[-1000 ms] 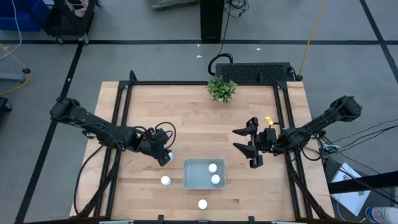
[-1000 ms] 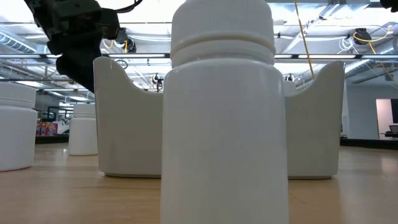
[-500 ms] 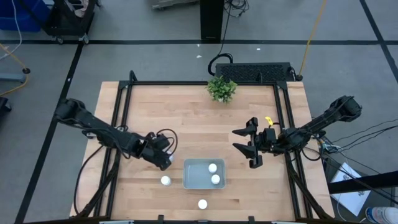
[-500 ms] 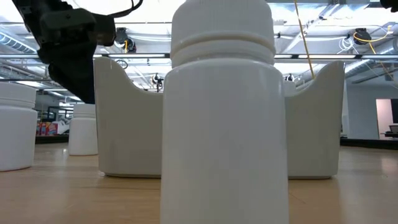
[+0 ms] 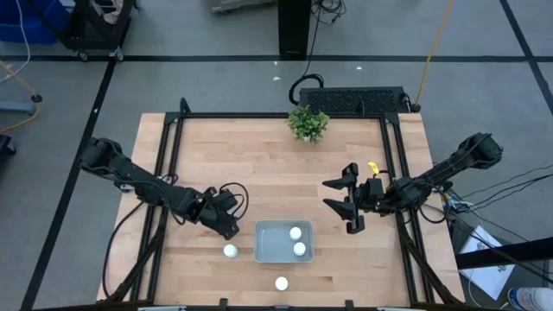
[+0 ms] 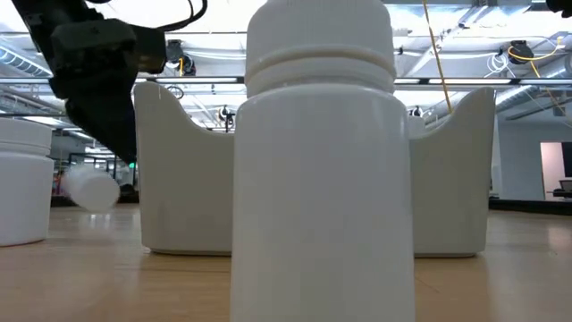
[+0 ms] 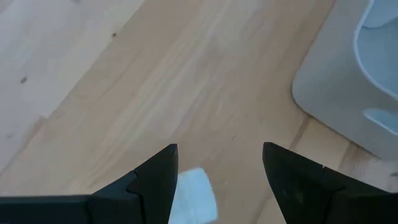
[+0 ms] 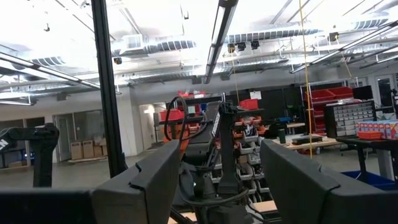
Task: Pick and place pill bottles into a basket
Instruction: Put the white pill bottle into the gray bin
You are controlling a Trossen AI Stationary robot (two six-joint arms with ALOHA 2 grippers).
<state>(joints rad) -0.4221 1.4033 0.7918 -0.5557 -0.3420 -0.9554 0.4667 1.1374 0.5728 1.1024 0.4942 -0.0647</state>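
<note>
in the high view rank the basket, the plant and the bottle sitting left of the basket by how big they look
1. The basket looks clearly largest.
2. The plant is next, well under the basket's spread.
3. The bottle left of the basket looks far the smallest, a small white dot.

1. Light wooden table (image 5: 259,164) with plank top, framed by black rails along the edges.
2. Small green plant (image 5: 308,123) standing at the far edge, near the middle.
3. Pale grey-blue basket (image 5: 262,246) resting on the near half, roughly central.
4. One white pill bottle (image 5: 230,250) upright on the wood just beside the basket's left side.
5. Second pill bottle (image 5: 281,282) upright on the wood near the front edge, just below the basket.
6. Low view: this front bottle (image 6: 322,161) fills the foreground, basket wall (image 6: 183,179) behind it, left bottle (image 6: 22,183) at the side.
</note>
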